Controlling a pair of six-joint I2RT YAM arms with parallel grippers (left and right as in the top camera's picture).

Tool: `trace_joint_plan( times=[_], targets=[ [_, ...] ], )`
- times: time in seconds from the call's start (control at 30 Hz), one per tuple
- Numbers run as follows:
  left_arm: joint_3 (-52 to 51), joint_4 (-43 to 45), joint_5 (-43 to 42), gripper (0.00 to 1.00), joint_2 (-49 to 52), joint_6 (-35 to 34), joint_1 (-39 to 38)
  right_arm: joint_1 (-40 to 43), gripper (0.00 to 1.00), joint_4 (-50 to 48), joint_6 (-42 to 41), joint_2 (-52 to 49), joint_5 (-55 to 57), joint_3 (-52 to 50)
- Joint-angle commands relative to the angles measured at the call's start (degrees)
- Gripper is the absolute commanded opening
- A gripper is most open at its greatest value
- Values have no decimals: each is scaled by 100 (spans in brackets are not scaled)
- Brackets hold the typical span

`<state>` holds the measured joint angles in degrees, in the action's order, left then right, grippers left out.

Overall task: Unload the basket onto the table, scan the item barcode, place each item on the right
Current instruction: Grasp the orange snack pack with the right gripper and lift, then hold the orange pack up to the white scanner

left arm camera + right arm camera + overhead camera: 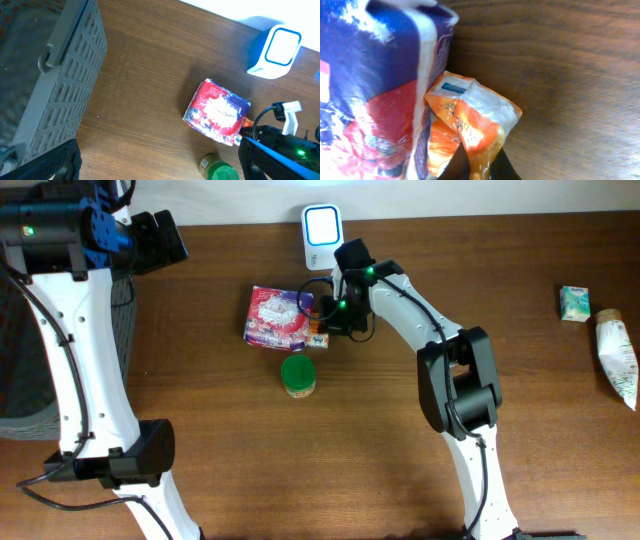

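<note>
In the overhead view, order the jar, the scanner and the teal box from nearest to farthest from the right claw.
1. Jar, just below the right claw.
2. Scanner, at the back edge.
3. Teal box, far to the right.

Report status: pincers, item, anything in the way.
Left pincer open, by the basket. Right pincer shut on orange packet, against red-blue pack. Scanner close; green-lidded jar not blocking.

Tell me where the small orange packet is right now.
Overhead view, centre: the orange packet sits against the right edge of the red-and-blue package, pinched by the right arm's fingers, just beyond the green-lidded jar.
</note>
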<state>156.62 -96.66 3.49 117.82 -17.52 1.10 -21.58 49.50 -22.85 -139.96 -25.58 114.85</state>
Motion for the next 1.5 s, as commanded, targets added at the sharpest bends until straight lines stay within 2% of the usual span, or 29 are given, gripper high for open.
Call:
trace_joint_plan(
  times=[0.0, 0.13, 0.27, 0.33, 0.43, 0.5, 0.57, 0.7, 0.8, 1.13, 1.2, 1.23, 1.27, 1.33, 1.37, 1.47],
  targets=[
    [55, -4, 42, 99, -107, 46, 20, 98, 4, 205, 417, -61, -518, -26],
    [55, -4, 44, 99, -107, 48, 20, 1097, 4, 1067, 1698, 136, -2035, 343],
    [55, -4, 44, 99, -107, 46, 20, 1827, 4, 1386, 2664, 138, -3727, 361],
    [55, -4, 44, 99, -105, 46, 20, 1943, 4, 1526, 3067, 138, -4234, 361],
    [55, -4, 44, 99, -105, 46, 20, 1897, 4, 1650, 3716, 138, -4301, 361],
    [55, -4, 44, 99, -107, 46, 20, 1860, 4, 1648, 4400, 138, -4566, 361],
    [55, -4, 44, 99, -107, 46, 20, 1862, 4, 1462, 5182, 138, -5390, 363],
    [55, -4, 44, 99, -107, 48, 20, 1867, 4, 328, 5300, 138, -6317, 363],
    [55, -4, 42, 99, -107, 46, 20, 1864, 4, -184, 4929, 138, -6334, 363],
    [55, -4, 44, 99, -107, 48, 20, 1860, 4, -85, 4889, 138, -6317, 361],
    [55, -4, 42, 99, -107, 48, 20, 1849, 4, -68, 4583, 138, -5976, 361],
    [55, -4, 44, 99, -107, 46, 20, 1803, 4, -66, 4009, 138, -5283, 361],
    [55, -4, 44, 99, -105, 48, 20, 1733, 4, -11, 3388, 138, -4304, 361],
    [55, -4, 44, 99, -107, 46, 20, 1620, 4, 188, 2706, 138, -2586, 361],
    [55, -4, 42, 99, -107, 46, 20, 1510, 4, 393, 2352, 138, -1362, 363],
    [55, -4, 42, 99, -107, 46, 20, 1331, 4, 693, 2339, 151, 323, 490]
  ],
)
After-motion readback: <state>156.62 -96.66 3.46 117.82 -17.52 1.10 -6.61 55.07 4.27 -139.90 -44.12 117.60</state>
